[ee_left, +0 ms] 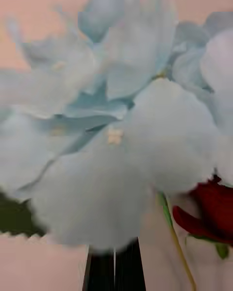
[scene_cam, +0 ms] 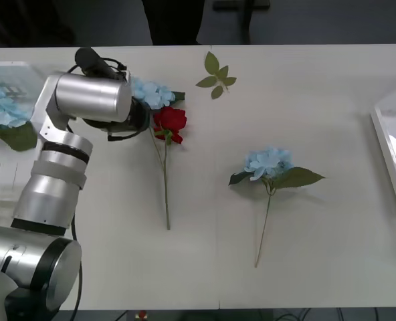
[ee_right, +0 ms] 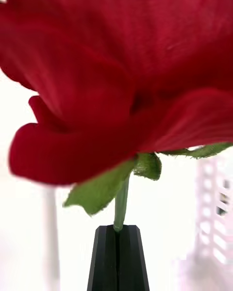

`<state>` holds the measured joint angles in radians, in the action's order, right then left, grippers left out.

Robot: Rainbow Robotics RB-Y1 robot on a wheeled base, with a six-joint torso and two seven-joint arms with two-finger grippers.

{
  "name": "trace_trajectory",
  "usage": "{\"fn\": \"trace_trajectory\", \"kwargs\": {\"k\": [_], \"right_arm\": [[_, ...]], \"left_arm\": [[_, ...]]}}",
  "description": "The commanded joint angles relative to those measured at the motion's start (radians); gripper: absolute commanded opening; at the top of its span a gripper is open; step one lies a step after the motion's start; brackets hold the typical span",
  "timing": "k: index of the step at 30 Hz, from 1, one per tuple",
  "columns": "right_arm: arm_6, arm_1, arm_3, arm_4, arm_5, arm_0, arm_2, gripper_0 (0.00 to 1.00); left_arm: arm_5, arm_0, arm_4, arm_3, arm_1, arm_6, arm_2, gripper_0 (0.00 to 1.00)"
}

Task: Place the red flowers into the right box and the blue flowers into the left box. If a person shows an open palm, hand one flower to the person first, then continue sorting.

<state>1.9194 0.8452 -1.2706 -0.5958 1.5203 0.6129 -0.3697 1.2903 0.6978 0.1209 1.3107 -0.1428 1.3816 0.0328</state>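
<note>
Between the closed black fingers of the right gripper [ee_right: 118, 233], pinched fast: the green stem of a red rose [ee_right: 111, 77], bloom looming just above the fingertips, with a white ribbed tray wall [ee_right: 213, 208] pale behind it. Before the shut, empty left gripper [ee_left: 114, 259]: a blue flower cluster [ee_left: 111, 140], fluffy petals right over the fingertips, beside it a second red rose [ee_left: 213, 213] on a thin stem. Seen from the front, hidden behind the left arm's [scene_cam: 91, 100] wrist, that gripper; peeking past it, the blue cluster [scene_cam: 152, 92], touching the red rose [scene_cam: 170, 123] lying on the table [scene_cam: 332, 134]. Farther right of the left gripper, well apart: another blue flower [scene_cam: 269, 164] flat on the table, and a loose green leaf sprig [scene_cam: 215, 75]. Near the arm's elbow, the left box [scene_cam: 11, 67] holding blue blooms [scene_cam: 1, 103]; at the far right edge, the right box [scene_cam: 393, 154].
</note>
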Motion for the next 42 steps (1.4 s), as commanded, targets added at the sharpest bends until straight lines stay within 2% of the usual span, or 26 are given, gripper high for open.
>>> {"fn": "trace_trajectory", "kwargs": {"k": [1,5,7,8,9,12,13,18,19,20,22,23,27,30,34,38,42], "right_arm": [[0.098,0.041,0.097,-0.007,-0.078,0.016,0.005,0.00],[0.159,0.038,0.246,-0.029,-0.224,0.015,0.038,0.00],[0.182,0.037,0.301,-0.036,-0.290,0.015,0.061,0.00],[0.196,0.034,0.338,-0.039,-0.328,0.015,0.078,0.00],[0.199,0.031,0.367,-0.044,-0.358,0.015,0.092,0.00],[0.202,0.028,0.424,-0.061,-0.417,0.015,0.126,0.00],[0.204,0.025,0.442,-0.068,-0.442,0.015,0.141,0.00],[0.211,0.025,0.471,-0.091,-0.488,0.015,0.178,0.00],[0.213,0.025,0.471,-0.094,-0.488,0.013,0.180,0.12],[0.214,0.025,0.471,-0.096,-0.488,0.015,0.180,0.30],[0.216,0.025,0.470,-0.107,-0.488,0.013,0.180,0.92],[0.219,0.025,0.470,-0.121,-0.488,0.015,0.180,1.00],[0.237,0.025,0.450,-0.167,-0.462,0.015,0.180,1.00],[0.236,0.028,0.379,-0.182,-0.385,0.015,0.176,1.00],[0.236,0.034,0.261,-0.226,-0.219,0.015,0.130,1.00],[0.222,0.034,0.126,-0.308,-0.008,0.013,0.094,1.00],[0.153,0.021,0.034,-0.400,0.090,-0.024,0.094,1.00]], "left_arm": [[0.112,-0.038,0.068,0.187,-0.055,0.040,0.033,0.00],[0.119,-0.038,0.068,0.196,-0.057,0.045,0.038,0.00],[0.101,-0.038,0.065,0.185,-0.057,0.047,0.035,0.23],[0.086,-0.038,0.065,0.177,-0.057,0.047,0.035,0.53],[0.069,-0.038,0.065,0.168,-0.057,0.047,0.032,0.74],[0.021,-0.029,0.066,0.122,-0.057,0.047,0.021,0.96],[-0.005,-0.021,0.068,0.093,-0.055,0.047,0.013,1.00],[-0.111,-0.001,0.075,-0.002,-0.055,0.043,-0.027,1.00],[-0.131,0.002,0.074,-0.018,-0.055,0.043,-0.040,1.00],[-0.138,0.002,0.074,-0.024,-0.055,0.043,-0.045,1.00],[-0.151,0.006,0.074,-0.036,-0.052,0.037,-0.059,1.00],[-0.149,0.009,0.074,-0.037,-0.050,0.034,-0.068,1.00],[-0.149,0.020,0.077,-0.037,-0.049,0.020,-0.094,1.00],[-0.149,0.028,0.077,-0.039,-0.047,0.011,-0.108,1.00],[-0.166,0.049,0.082,-0.087,-0.046,0.008,-0.117,1.00],[-0.252,0.068,0.080,-0.172,-0.037,0.008,-0.126,1.00],[-0.296,0.072,0.071,-0.212,-0.034,0.013,-0.126,1.00]]}}
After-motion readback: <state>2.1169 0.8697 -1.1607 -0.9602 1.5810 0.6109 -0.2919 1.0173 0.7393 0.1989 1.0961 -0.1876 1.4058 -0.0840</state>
